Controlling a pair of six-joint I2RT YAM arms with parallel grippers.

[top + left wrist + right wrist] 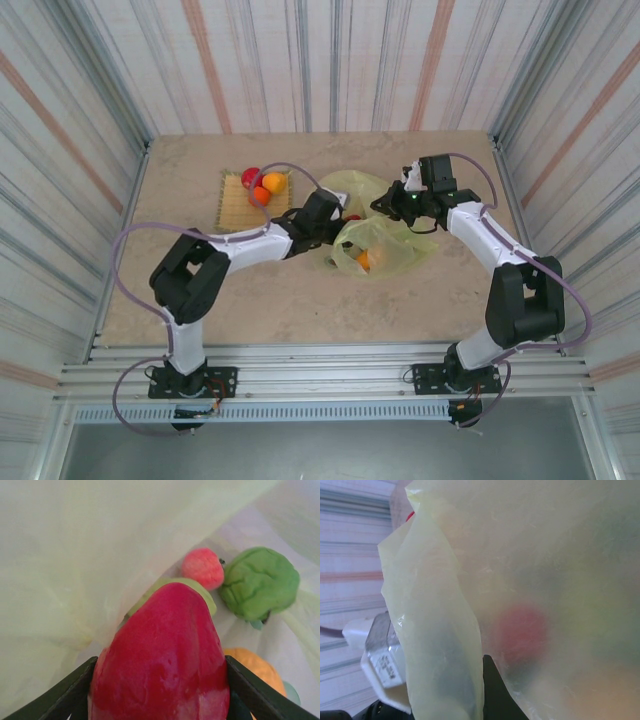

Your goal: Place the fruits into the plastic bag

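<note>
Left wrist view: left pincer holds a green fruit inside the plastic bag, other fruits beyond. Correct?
Not quite: the held fruit is red, not green, per the left wrist view. Left pincer, plastic bag and other fruits beyond are as stated.

No readable text or numbers, faint print on a white label (384, 666), too blurred to make out

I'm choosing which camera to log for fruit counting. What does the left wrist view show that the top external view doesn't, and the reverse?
Left wrist: a close look inside the bag. A red fruit sits between the left gripper fingers, with a green fruit and a small pink-red fruit beyond it.
Top external: the woven mat with waiting fruits on it.
Both: the plastic bag and an orange fruit inside it.
</note>
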